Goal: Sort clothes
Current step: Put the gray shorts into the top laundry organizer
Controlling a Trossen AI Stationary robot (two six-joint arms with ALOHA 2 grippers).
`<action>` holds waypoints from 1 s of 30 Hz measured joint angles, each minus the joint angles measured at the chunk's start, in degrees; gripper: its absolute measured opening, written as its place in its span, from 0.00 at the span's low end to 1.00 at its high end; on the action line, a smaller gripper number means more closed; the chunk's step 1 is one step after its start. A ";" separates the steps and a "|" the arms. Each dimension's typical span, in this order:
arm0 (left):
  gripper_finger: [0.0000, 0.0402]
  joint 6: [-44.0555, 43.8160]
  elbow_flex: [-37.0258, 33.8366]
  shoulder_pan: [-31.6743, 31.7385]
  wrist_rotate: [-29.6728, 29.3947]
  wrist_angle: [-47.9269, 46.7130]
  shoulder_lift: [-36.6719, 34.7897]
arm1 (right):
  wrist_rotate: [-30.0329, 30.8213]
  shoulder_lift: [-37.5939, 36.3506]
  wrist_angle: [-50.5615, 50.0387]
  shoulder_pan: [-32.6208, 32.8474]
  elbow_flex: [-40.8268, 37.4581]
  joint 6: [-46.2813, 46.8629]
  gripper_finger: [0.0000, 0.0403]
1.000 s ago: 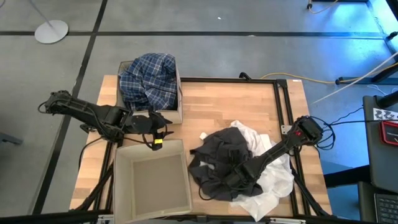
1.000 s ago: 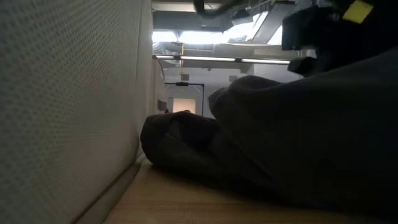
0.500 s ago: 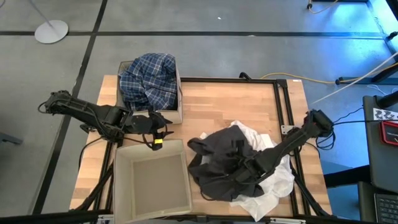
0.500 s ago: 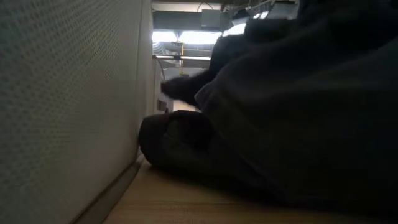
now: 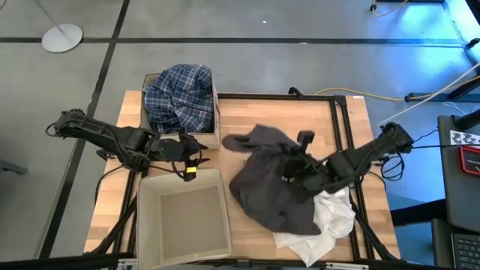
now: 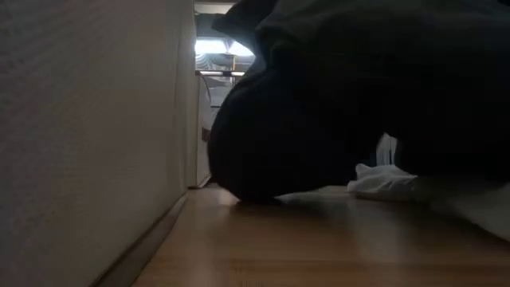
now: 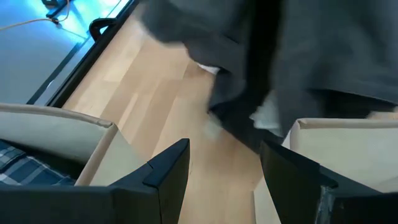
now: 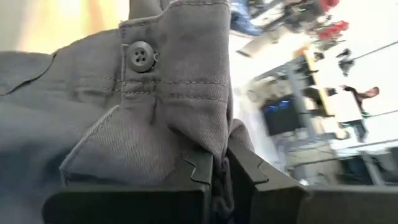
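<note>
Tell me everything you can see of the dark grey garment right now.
The dark grey garment is a woven, shirt-like piece with stitched seams and a grey button on a cuff or placket. The right gripper is shut on a fold of it and holds it partly lifted; it drapes over the white clothes, its low end touching the wooden table, right of the empty beige box. The left gripper is open, clear of it.

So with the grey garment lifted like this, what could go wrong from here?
The right gripper pinches only a thin fold of the dark grey garment near a button, so it may slip free. The garment drapes over the white clothes and could drag them along. The left gripper waits open between the two fabric boxes, near where the cloth hangs.
</note>
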 joint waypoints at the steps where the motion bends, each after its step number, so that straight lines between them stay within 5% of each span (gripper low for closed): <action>1: 0.46 -0.01 0.00 0.00 0.03 0.03 0.00 | 1.10 -0.40 0.57 -0.82 0.06 -1.47 0.05; 10: 0.46 0.06 0.00 2.00 0.11 1.09 0.00 | 3.04 -2.44 11.72 -8.44 0.17 -17.84 0.05; 23: 0.46 14.76 4.26 4.04 0.33 14.81 0.02 | -14.17 -2.49 24.46 -15.24 -2.98 -25.03 0.05; 30: 0.46 26.99 4.06 4.40 0.24 26.23 1.62 | -16.82 -2.49 32.41 -15.69 -6.77 -28.56 0.06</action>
